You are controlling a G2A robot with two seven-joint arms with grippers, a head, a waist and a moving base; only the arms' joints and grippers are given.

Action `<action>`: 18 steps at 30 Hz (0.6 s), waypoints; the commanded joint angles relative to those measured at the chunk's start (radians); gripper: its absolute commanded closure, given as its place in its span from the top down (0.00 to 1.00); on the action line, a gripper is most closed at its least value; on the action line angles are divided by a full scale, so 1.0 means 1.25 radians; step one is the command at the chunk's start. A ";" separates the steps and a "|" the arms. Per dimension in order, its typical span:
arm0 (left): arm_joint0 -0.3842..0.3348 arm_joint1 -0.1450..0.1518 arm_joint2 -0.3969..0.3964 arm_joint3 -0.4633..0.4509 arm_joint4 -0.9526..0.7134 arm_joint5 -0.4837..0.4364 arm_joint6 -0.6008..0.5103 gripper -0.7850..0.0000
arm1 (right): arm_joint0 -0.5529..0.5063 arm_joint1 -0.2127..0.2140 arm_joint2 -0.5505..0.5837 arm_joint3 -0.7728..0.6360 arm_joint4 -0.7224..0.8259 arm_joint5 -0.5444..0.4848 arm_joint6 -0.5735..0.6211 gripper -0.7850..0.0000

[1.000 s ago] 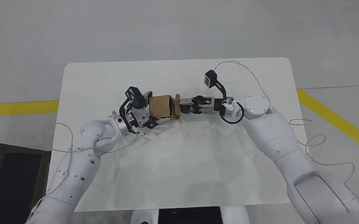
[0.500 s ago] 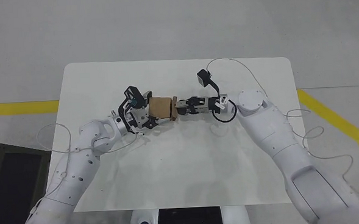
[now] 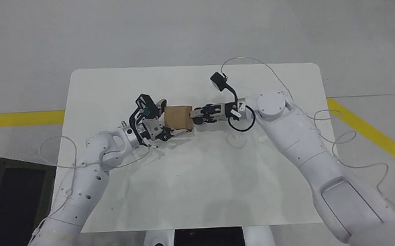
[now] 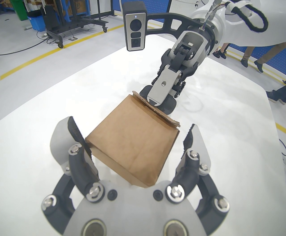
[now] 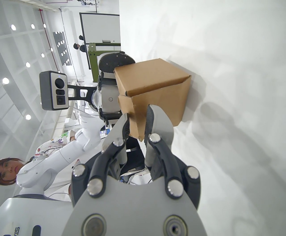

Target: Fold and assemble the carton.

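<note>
A small brown carton (image 3: 177,117) is held up well above the white table (image 3: 254,187), between my two grippers. My left gripper (image 3: 162,121) holds the carton's body (image 4: 134,143) between wide-set fingers (image 4: 76,138). One pad touches a carton corner and the other sits right at the opposite edge. From the other end, my right gripper (image 3: 194,116) is shut on the end flap (image 5: 131,125). That flap is pinched between its two fingers (image 5: 152,120) and folded close against the carton's open end. The left wrist view has that gripper (image 4: 156,104) biting the flap's raw edge.
A black cable loops beside my right wrist (image 3: 241,121), and a thin white wire arcs over the table's far right part. Bare table surface lies all around beneath the carton, with the near half free. The table's far edge (image 3: 194,65) is some way off.
My right gripper has moved left toward the carton, pressing the end flap from standing out to lying against the box. The left gripper and the carton have stayed nearly still.
</note>
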 commanded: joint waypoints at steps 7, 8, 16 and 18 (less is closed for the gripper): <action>0.004 0.000 -0.006 -0.001 0.000 0.002 -0.002 1.00 | 0.008 0.002 0.007 0.000 -0.011 0.008 0.004 0.29; 0.004 0.000 -0.007 -0.001 0.000 0.002 -0.002 1.00 | 0.008 0.002 0.009 -0.002 -0.010 0.009 0.005 0.33; 0.007 -0.001 -0.011 -0.003 0.001 0.000 -0.004 1.00 | 0.007 0.002 0.006 -0.017 -0.027 0.019 0.009 0.24; 0.007 -0.001 -0.012 -0.004 0.000 0.001 -0.004 1.00 | 0.009 0.002 0.004 -0.015 -0.032 0.024 0.009 0.22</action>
